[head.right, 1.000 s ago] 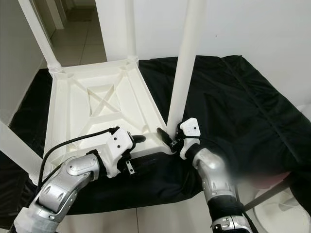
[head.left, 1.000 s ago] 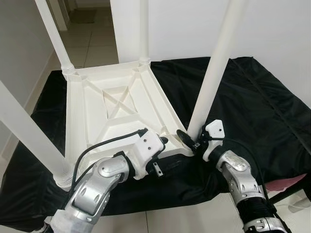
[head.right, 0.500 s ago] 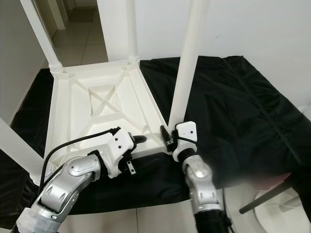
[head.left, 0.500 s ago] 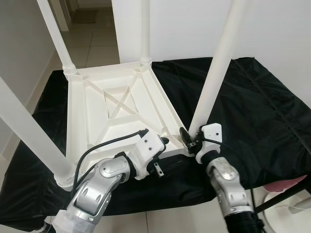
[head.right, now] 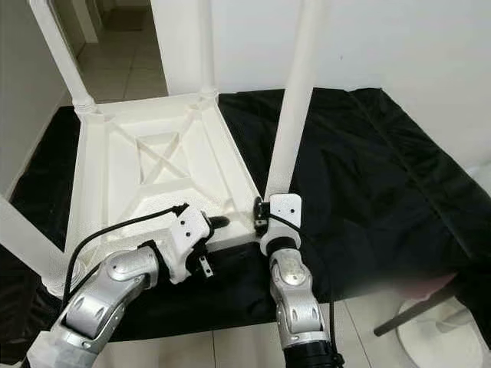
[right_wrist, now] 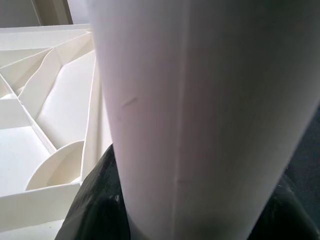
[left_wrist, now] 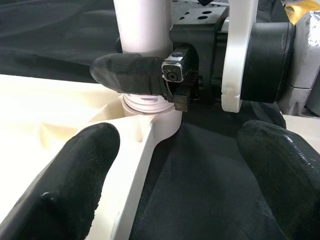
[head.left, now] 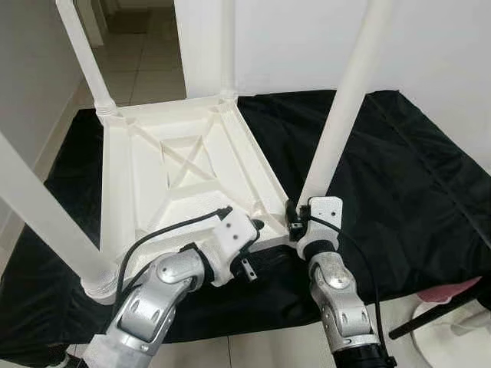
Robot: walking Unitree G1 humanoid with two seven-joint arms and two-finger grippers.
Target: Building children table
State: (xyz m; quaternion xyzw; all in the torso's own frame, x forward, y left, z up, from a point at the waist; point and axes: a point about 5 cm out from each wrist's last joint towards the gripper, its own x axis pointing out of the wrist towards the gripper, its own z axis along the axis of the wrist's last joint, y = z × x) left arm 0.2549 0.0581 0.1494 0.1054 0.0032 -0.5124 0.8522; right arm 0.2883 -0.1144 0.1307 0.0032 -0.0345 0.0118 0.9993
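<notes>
Four legs stand up from the upturned children's table (head.left: 176, 176), which lies top-down on a black cloth (head.left: 399, 161) over a low surface. The one I care about is the near right leg (head.left: 337, 126), rising steeply and leaning a little away to the right from its corner socket (left_wrist: 147, 107).

My right gripper (head.left: 294, 217) sits right at that leg's foot, fingers clasped round the round shaft just above the socket. The leg's long axis runs upward, across the fingers, so any turning or pressing home has to go about that axis. This arm is plainly the nearer one.

My left gripper (left_wrist: 175, 165) hovers just beside the same corner with fingers spread, gripping nothing (ready to steady the frame, I'd judge).

The left wrist view gives me the right finger (left_wrist: 130, 72) against the shaft and the seam at the socket; the right wrist view offers the white shaft (right_wrist: 200, 115) up close.
</notes>
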